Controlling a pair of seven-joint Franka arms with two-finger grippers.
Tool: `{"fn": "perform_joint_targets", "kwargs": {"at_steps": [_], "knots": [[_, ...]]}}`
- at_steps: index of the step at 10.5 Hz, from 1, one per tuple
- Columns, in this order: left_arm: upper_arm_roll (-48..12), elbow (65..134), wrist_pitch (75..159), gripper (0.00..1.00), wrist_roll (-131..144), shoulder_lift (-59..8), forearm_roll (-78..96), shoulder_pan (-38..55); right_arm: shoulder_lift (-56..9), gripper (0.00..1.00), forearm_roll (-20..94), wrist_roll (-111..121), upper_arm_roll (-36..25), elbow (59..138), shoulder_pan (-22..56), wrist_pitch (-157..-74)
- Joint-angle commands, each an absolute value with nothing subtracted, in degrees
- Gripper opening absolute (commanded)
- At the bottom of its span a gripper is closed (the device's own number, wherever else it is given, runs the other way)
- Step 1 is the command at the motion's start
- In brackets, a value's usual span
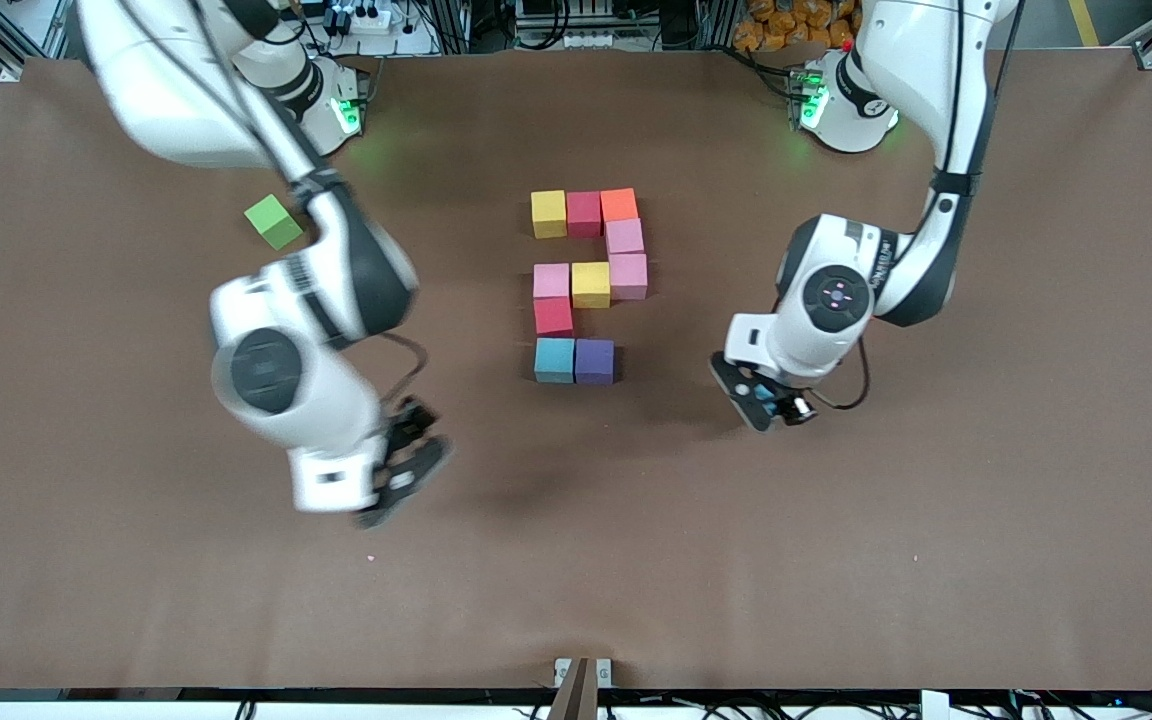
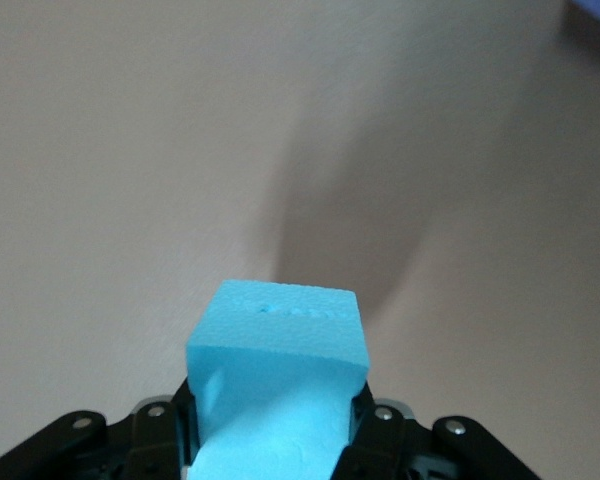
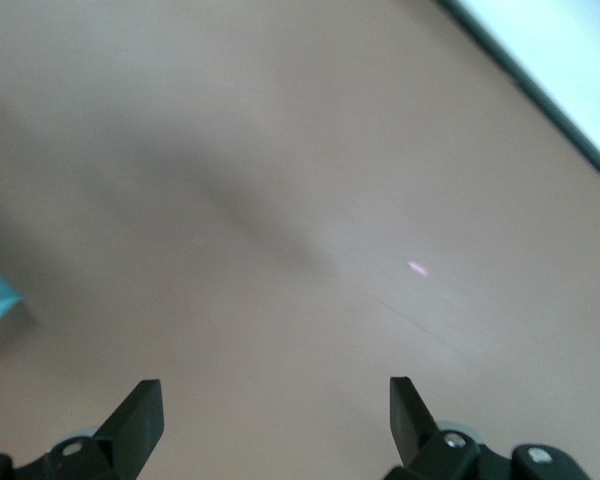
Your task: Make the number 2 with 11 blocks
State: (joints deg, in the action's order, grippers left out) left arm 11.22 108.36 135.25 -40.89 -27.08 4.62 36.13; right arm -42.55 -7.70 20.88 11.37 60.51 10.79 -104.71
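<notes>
Ten blocks [image 1: 586,285] already sit touching one another on the brown table [image 1: 576,560], midway between my two bases, making most of the number 2 [image 1: 588,240]. Its row farthest from the front camera runs yellow, red, orange; then a pink, then pink-yellow-pink, then a red, and nearest the camera a light blue with a purple beside it. The spot next to the purple, toward my left arm's end, is unfilled.

My left gripper [image 1: 768,398] hangs over bare table near that corner, toward my left arm's end. From the front I see only a sliver of blue between its fingers; my left wrist view shows it plainly, the fingers [image 2: 375,430] clamped on the light blue cube [image 2: 280,370], with a purple corner at the frame's edge.

My right gripper [image 1: 414,455] is over open table toward my right arm's end. Its wrist view shows the jaws spread wide with nothing between them, and a blue corner at the edge.

One green cube [image 1: 273,221] lies well apart near my right base, seen only from the front.
</notes>
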Motion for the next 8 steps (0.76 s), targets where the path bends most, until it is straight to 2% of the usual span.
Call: {"fn": "perform_joint_targets", "kwargs": {"at_steps": [1, 3, 5, 8], "knots": [[8.37, 107.5, 134.12, 0.18, -44.89, -26.8, 3.34, 35.68, -38.68, 1.0, -6.85, 19.6, 12.31, 61.79, 4.94, -99.16], [7.03, 106.62, 134.03, 0.18, -45.87, -27.94, 3.34, 36.73, -34.39, 1.0, -6.68, 16.64, 11.87, 61.87, 2.99, -95.82], [4.59, 102.59, 134.12, 0.18, -49.03, -31.18, 3.34, 36.83, -30.09, 1.0, -6.42, 4.89, 11.87, 63.01, 2.99, -90.64], [2.99, 97.48, 134.03, 0.15, -48.6, -34.27, 3.34, 37.61, -17.79, 1.0, -3.02, 4.05, 11.08, 77.21, 0.44, -91.4]]}}
